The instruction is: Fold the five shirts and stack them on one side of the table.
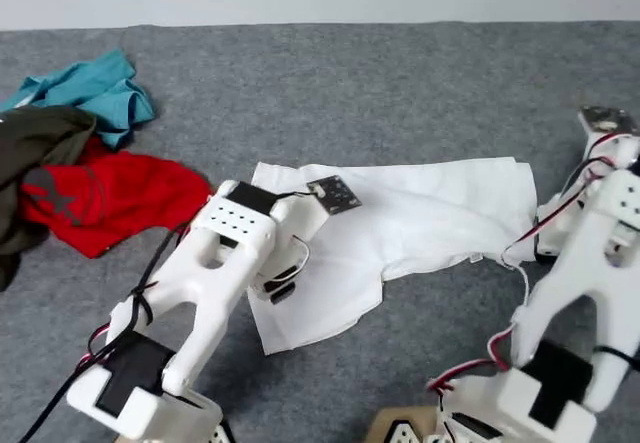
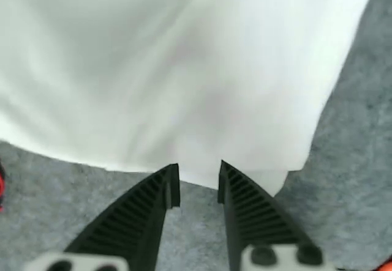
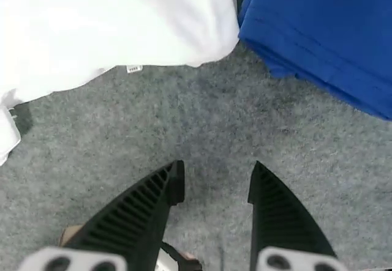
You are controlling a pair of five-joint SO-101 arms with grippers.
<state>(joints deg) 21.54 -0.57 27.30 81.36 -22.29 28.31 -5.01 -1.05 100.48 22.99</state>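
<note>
White shirt of thin cloth [image 1: 430,213] lies spread, partly flattened and creased, in the middle of the grey felt-like table surface [image 1: 350,83]. At the table's far left corner, well apart from it, three more shirts sit in a loose crumpled heap: a teal shirt [image 1: 95,88] farthest back, a dark olive shirt [image 1: 35,143] at the edge, and a red shirt [image 1: 110,198] nearest the white one.

The left white plastic arm [image 1: 235,233] leans over the white shirt's left end. In the left wrist view, the left gripper [image 2: 198,176] has its black ribbed fingers [image 2: 153,204] a narrow gap apart, tips at the shirt's hem, gripping nothing.

The right white plastic arm [image 1: 600,233] stands at the shirt's right end. In the right wrist view, the right gripper [image 3: 217,179] is part open over bare grey surface, holding nothing. Beyond it the white shirt's edge lies just beside a bright blue shirt [image 3: 324,32].
</note>
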